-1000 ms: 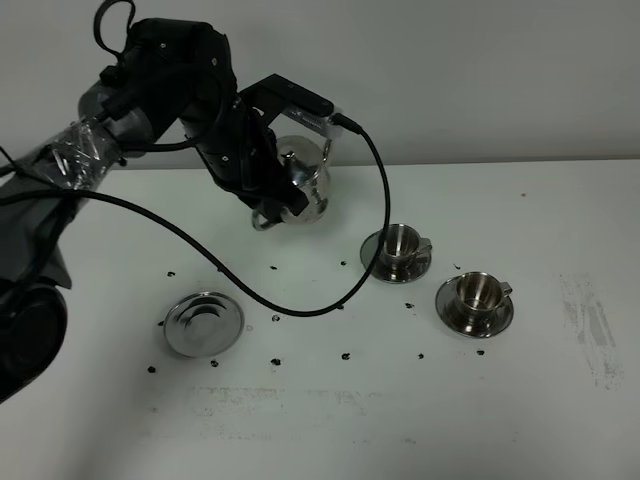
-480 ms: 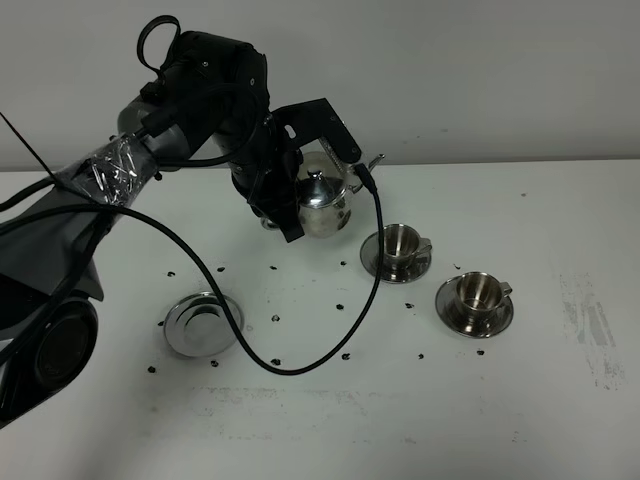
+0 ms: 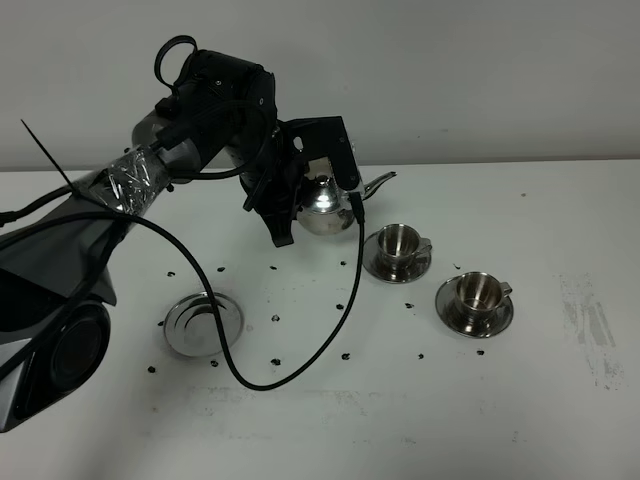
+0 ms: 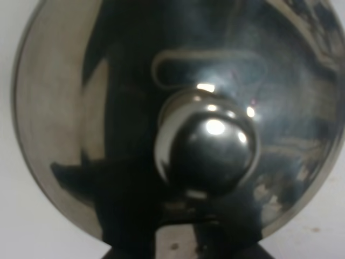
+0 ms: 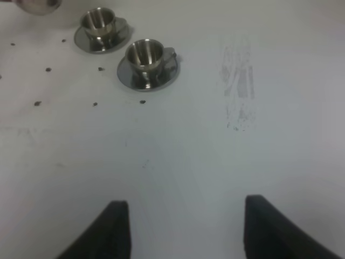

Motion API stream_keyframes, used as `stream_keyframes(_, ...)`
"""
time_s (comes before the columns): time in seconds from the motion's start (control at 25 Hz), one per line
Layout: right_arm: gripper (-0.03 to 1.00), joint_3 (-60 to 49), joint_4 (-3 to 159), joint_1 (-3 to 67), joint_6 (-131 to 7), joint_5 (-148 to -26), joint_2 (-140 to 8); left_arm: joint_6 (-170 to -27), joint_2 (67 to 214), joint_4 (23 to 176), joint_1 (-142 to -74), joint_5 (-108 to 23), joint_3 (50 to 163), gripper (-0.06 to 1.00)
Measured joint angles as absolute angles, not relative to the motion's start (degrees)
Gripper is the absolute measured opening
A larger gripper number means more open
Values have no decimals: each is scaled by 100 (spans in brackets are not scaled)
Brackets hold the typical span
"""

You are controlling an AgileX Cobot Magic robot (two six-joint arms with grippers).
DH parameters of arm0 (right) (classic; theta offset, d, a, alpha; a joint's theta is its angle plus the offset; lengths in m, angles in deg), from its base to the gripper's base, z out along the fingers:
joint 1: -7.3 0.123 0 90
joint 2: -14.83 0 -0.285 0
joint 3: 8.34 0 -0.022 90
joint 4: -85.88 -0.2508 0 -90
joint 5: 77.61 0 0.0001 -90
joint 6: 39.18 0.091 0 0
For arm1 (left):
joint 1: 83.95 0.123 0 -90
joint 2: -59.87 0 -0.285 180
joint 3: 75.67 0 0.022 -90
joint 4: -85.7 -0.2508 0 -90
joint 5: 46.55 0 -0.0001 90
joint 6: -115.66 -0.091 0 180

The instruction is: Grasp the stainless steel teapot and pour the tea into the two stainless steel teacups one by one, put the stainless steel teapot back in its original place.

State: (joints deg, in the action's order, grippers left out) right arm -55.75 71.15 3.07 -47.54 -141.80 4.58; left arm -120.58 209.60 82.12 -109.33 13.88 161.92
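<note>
The stainless steel teapot hangs above the table, its thin spout pointing right, just left of and above the nearer of the two stainless steel teacups. My left gripper is shut on the teapot's handle side. In the left wrist view the lid and knob fill the picture. The second teacup stands on its saucer further right. The original place, a round steel coaster dish, lies bare at the left. My right gripper is open over bare table, with both teacups far ahead of it.
A black cable loops from the left arm down over the table between the coaster dish and the cups. Small dark specks dot the white tabletop. A grey scuffed patch marks the table at the right.
The left arm has carried the teapot to the right, toward the nearer teacup. The spout now points right over that cup's side. Cups and coaster dish have not moved.
</note>
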Motion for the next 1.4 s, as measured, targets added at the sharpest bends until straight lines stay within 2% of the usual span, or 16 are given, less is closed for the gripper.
stream_keyframes(1.4, 47, -5575, 7115, 307, -4754, -14180, 458, -13507, 21214, 6737, -11171, 673, 16192, 17)
